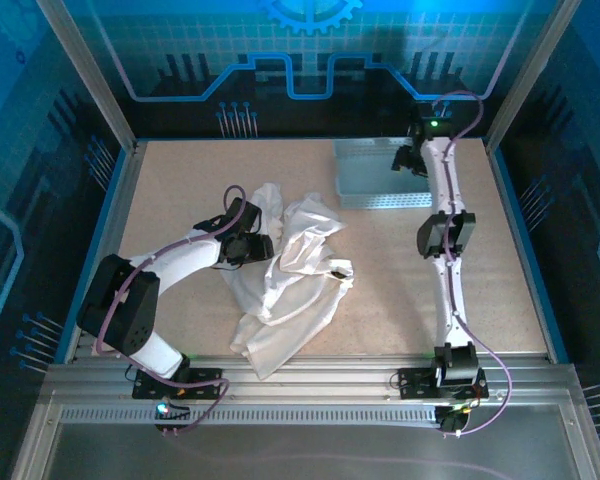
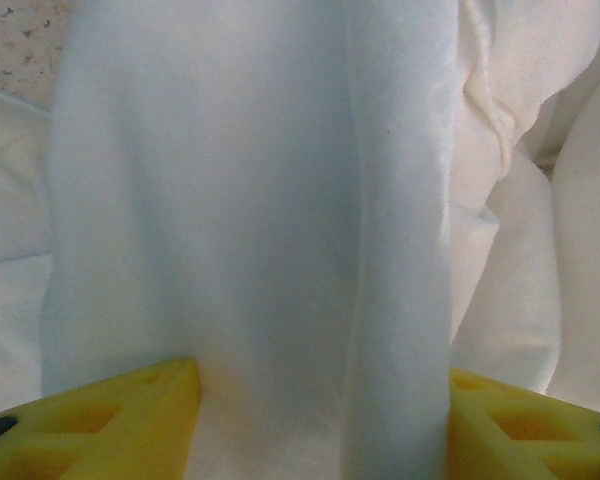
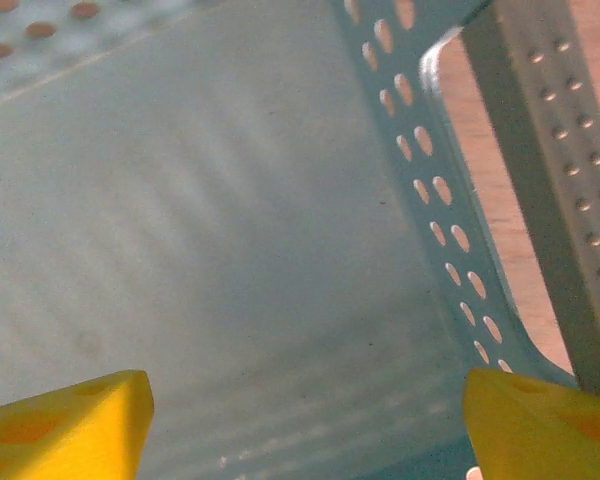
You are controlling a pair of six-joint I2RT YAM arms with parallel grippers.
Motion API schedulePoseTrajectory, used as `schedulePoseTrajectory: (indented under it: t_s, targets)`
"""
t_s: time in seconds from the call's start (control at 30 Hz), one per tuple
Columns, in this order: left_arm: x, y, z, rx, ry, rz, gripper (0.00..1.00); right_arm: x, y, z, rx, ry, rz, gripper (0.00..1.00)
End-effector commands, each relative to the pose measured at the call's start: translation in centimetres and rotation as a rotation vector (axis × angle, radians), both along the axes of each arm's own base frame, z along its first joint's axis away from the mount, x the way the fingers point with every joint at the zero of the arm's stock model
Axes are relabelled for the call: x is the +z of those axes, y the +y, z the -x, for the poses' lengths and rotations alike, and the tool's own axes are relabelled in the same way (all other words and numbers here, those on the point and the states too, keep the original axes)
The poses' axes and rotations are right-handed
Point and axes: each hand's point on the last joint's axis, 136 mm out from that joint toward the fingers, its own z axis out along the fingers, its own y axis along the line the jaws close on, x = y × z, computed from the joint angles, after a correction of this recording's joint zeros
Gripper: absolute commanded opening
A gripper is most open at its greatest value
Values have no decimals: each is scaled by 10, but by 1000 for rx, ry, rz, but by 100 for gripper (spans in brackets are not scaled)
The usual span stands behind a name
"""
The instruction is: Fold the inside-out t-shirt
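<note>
The inside-out t-shirt (image 1: 290, 275) lies crumpled on the table (image 1: 180, 180), a ridge of it between the open fingers of the left hand (image 2: 325, 410). Well to that hand's right, the right hand (image 3: 305, 410) hangs wide and empty over the basket (image 3: 450, 230) floor.

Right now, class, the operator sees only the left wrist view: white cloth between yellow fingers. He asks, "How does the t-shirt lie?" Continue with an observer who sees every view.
Observer: The t-shirt lies crumpled in the middle of the table, not spread flat.
Operator: What else is out there?
Observer: A basket stands at the far right.
Operator: What hangs over it?
Observer: The right fingers, apart, over its floor, nothing between them.
</note>
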Motion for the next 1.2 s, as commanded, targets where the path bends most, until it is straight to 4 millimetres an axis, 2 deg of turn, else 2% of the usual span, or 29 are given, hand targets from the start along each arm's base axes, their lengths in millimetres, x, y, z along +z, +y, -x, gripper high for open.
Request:
schedulePoseTrajectory:
  t_s: [0.0,0.13,0.2,0.27,0.3,0.37,0.47,0.57,0.63,0.73,0.8,0.87,0.93,1.03,1.1,1.17]
  targets:
    - [3,4,2,25,9,-12,60,0,-58,23,-156,50,41,83]
    - [4,5,3,26,8,-15,60,2,-104,33,-240,52,47,85]
    - [3,5,3,23,11,-15,60,9,-121,37,-278,36,23,87]
    - [3,3,3,21,15,-10,60,21,-128,37,-284,4,-8,88]
    - [2,2,2,23,18,-6,59,33,-125,35,-257,-22,-7,90]
    - [3,-2,-1,18,19,8,56,56,-109,28,-182,-70,-11,92]
    - [9,-7,-8,14,12,23,47,92,-66,22,-54,-135,-39,94]
    - [19,-8,-14,16,-3,18,37,123,-23,25,79,-174,-56,94]
    - [28,-2,-17,27,-28,-11,27,145,14,35,190,-188,-44,94]
    - [39,17,-20,80,-45,-15,19,167,64,51,323,-195,-30,93]
    - [41,35,-20,143,-51,3,16,183,84,62,357,-212,2,92]
    - [41,49,-18,194,-58,35,14,201,86,72,345,-232,133,94]
    - [41,54,-16,207,-62,65,13,220,81,82,309,-259,198,95]
    - [38,57,-11,196,-62,50,14,240,59,99,252,-256,326,95]
    - [37,57,-10,179,-64,41,24,254,54,109,233,-278,320,94]
    - [39,55,-11,151,-70,38,32,281,61,122,255,-353,277,94]
